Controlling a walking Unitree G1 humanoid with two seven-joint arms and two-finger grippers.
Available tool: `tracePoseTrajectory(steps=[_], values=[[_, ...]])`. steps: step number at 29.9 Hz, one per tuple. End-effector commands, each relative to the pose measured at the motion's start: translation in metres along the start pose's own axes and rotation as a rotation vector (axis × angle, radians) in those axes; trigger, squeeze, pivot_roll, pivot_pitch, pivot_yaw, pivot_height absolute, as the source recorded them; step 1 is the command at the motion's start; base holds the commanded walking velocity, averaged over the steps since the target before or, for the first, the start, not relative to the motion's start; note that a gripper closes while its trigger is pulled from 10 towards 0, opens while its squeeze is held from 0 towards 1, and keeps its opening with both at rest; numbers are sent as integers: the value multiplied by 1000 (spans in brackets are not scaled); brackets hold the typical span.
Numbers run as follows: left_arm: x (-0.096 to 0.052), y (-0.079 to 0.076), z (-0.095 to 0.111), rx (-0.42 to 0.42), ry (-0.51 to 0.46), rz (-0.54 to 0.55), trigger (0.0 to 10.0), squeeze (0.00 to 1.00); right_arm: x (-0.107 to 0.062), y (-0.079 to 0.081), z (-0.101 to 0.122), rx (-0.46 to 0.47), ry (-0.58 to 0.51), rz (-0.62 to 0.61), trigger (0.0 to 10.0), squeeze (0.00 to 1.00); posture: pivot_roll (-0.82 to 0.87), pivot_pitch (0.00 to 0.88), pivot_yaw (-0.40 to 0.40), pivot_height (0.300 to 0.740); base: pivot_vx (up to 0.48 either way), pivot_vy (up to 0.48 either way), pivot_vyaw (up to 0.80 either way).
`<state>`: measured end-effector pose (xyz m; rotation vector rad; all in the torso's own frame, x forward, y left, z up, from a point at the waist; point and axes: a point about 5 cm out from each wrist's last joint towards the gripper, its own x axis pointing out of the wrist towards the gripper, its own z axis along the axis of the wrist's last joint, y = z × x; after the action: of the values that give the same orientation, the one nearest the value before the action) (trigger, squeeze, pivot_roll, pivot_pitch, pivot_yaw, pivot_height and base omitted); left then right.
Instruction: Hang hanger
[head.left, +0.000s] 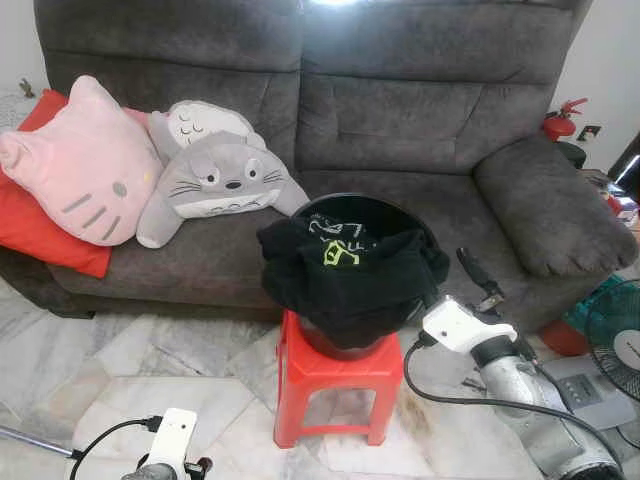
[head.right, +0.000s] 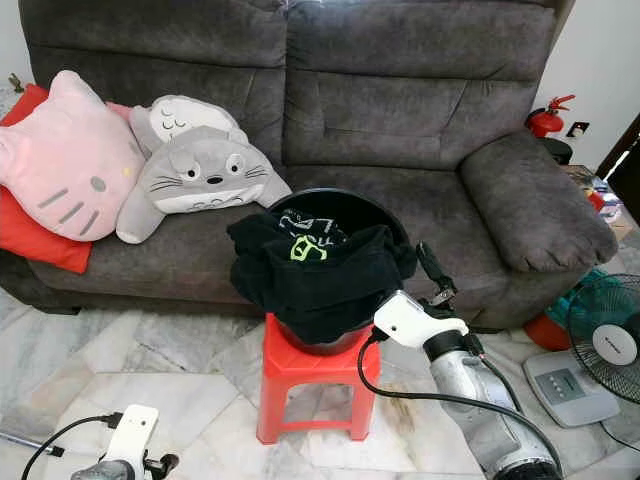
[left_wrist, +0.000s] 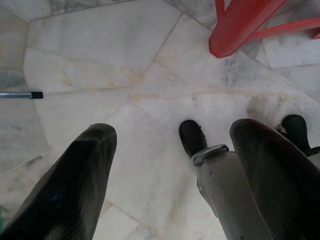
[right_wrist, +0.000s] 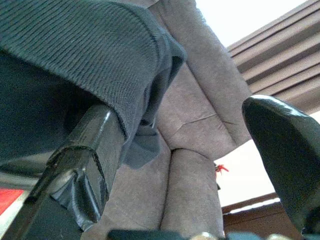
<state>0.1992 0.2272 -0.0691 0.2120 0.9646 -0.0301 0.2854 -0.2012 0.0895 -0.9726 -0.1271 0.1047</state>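
Right gripper (head.right: 432, 268), fingers wide apart, hovers just right of black clothes (head.left: 350, 270) heaped in the basin (head.left: 400, 212); no hanger visible.

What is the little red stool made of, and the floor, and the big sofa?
The red stool looks like moulded plastic: one even colour with a slight sheen. The floor looks like polished marble or stone slabs: pale, veined, with irregular joints. The sofa looks like soft grey fabric, perhaps suede-like microfibre: matt with brushed, patchy shading.

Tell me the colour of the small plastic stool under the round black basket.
Red. The small plastic stool shows best in the left eye view.
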Motion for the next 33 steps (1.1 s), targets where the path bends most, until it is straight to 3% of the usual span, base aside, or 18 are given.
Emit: tracePoseTrajectory(steps=[1, 8, 19, 27, 31, 33], values=[[0, -2, -2, -5, 8, -7, 10000, 0, 5, -13, 4, 5, -26, -74, 10000, 0, -196, 20, -53, 740, 0, 0, 0], [0, -2, -2, -5, 7, -5, 10000, 0, 10, -25, 6, -14, -37, -162, 10000, 0, -195, 19, -53, 740, 0, 0, 0], [0, -2, -2, 1, 9, -3, 10000, 0, 15, -12, -3, 32, 31, -137, 10000, 0, -195, 19, -53, 740, 0, 0, 0], [0, -1, -2, 8, 7, 3, 10000, 0, 19, -9, -7, 157, 75, -162, 10000, 0, -184, 18, -47, 740, 0, 0, 0], [0, -1, -2, 12, 8, 4, 10000, 0, 20, -2, -5, 269, 65, -107, 10000, 0, -186, 21, -46, 740, 0, 0, 0], [0, 0, -2, 13, 8, 5, 10000, 0, 18, 3, -4, 260, 55, -81, 10000, 0, -186, 21, -46, 740, 0, 0, 0]])
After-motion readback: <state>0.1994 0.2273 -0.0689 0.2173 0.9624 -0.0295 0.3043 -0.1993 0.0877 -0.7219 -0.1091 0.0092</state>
